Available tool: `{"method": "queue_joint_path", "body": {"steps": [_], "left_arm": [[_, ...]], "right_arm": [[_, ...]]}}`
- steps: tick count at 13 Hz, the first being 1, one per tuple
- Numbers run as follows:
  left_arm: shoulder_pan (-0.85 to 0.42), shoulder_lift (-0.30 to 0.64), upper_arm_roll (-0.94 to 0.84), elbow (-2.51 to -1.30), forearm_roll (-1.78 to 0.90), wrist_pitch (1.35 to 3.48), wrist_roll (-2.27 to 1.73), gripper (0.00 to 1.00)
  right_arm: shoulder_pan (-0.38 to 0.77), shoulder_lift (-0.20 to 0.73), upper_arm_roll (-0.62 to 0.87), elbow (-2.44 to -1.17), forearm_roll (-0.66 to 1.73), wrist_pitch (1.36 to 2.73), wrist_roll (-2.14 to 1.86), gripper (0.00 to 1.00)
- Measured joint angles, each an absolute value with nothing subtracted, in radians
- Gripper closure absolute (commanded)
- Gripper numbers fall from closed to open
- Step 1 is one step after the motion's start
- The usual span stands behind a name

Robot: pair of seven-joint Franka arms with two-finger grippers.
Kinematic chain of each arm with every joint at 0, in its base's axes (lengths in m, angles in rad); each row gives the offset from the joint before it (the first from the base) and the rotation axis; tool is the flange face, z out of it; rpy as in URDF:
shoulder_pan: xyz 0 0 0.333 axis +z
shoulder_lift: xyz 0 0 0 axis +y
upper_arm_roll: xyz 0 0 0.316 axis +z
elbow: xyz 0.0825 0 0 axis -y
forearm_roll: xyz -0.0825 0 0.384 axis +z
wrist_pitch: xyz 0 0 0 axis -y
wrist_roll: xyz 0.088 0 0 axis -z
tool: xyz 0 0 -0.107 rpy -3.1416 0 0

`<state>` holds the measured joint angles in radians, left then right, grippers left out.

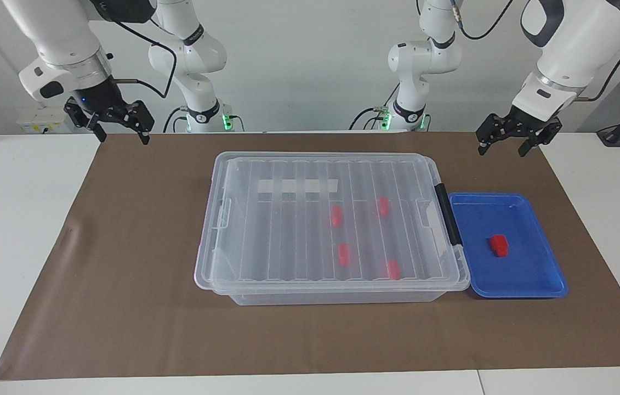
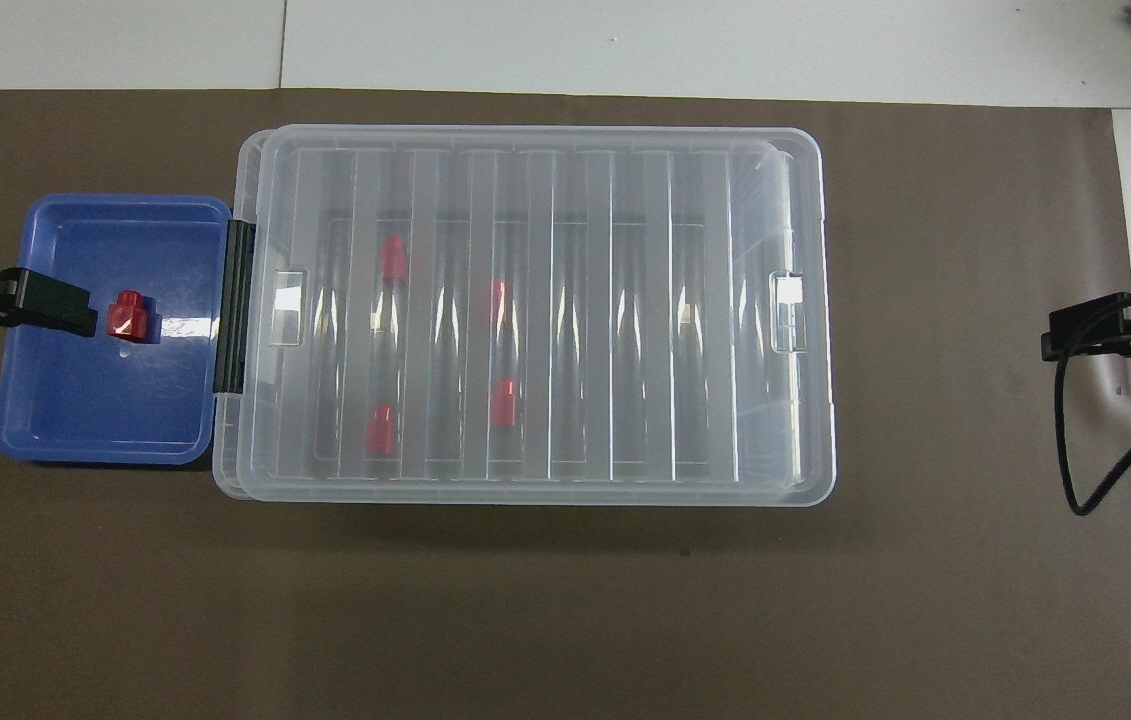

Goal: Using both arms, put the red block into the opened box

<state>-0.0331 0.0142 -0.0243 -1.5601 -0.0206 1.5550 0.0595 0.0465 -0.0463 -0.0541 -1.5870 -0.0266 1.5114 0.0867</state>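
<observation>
One red block point(image 1: 499, 244) point(image 2: 130, 315) lies in the shallow blue tray point(image 1: 540, 280) point(image 2: 75, 420), which stands beside the box at the left arm's end. The clear box point(image 1: 266, 258) point(image 2: 725, 300) sits mid-mat with its ribbed lid lying flat on top. Its black clip handle point(image 1: 448, 214) point(image 2: 233, 305) faces the tray. Several more red blocks point(image 1: 336, 216) point(image 2: 393, 258) show through the lid. My left gripper point(image 1: 502, 149) point(image 2: 75, 310) hangs open, high above the tray's outer end and touching nothing. My right gripper point(image 1: 123, 137) point(image 2: 1060, 340) hangs open over the mat at the right arm's end.
A brown mat point(image 1: 123, 274) point(image 2: 525, 620) covers the white table point(image 1: 13, 247). My two white arms with green-lit bases point(image 1: 200, 115) point(image 1: 408, 115) stand at the robots' edge. A black cable point(image 2: 1105, 470) loops down from the right gripper.
</observation>
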Motion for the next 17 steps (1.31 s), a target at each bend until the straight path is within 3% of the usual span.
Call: {"method": "queue_joint_path", "body": {"steps": [7, 11, 17], "left_arm": [[-0.033, 0.014, -0.024, -1.560, -0.021, 1.555, 0.060, 0.00], [-0.033, 0.014, -0.024, -1.560, -0.021, 1.556, 0.059, 0.00], [-0.033, 0.014, -0.024, -1.560, -0.021, 1.556, 0.059, 0.00]], "right_arm": [[0.047, -0.046, -0.043, -1.596, -0.025, 1.537, 0.087, 0.00], [0.064, -0.024, 0.039, -1.690, 0.011, 1.746, 0.090, 0.00], [0.154, 0.131, 0.050, -1.765, 0.055, 2.037, 0.105, 0.00]]}}
